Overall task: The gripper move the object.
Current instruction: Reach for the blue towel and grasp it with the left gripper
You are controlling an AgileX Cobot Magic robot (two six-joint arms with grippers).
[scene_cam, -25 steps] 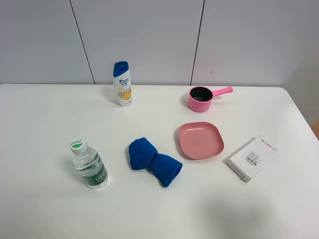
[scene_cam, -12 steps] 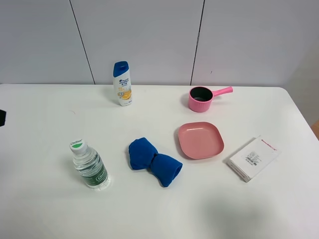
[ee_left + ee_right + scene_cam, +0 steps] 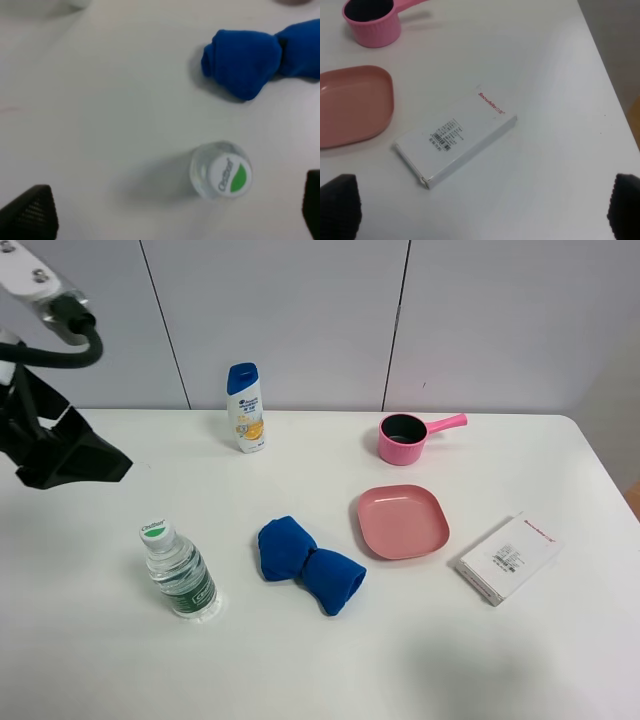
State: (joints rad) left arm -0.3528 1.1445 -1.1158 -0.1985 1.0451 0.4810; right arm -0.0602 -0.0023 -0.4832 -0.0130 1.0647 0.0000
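Note:
The blue cloth bundle (image 3: 310, 565), pinched into two lobes, lies on the white table in the middle front. It also shows in the left wrist view (image 3: 255, 57). My left gripper (image 3: 70, 455) hangs over the table's left side, well left of the cloth and apart from it. In the left wrist view the left gripper (image 3: 170, 217) is open and empty, its fingertips (image 3: 30, 215) wide apart above the water bottle. My right gripper (image 3: 480, 205) is open and empty above the white box; it is out of the exterior view.
A water bottle (image 3: 180, 573) stands left of the cloth. A shampoo bottle (image 3: 245, 408) stands at the back. A pink pot (image 3: 405, 437) and a pink plate (image 3: 402, 521) sit right of the cloth. A white box (image 3: 507, 558) lies near the table's right edge.
My left arm has come into the exterior view from the left and now hangs over the table's left side. The cloth and other objects have not moved.

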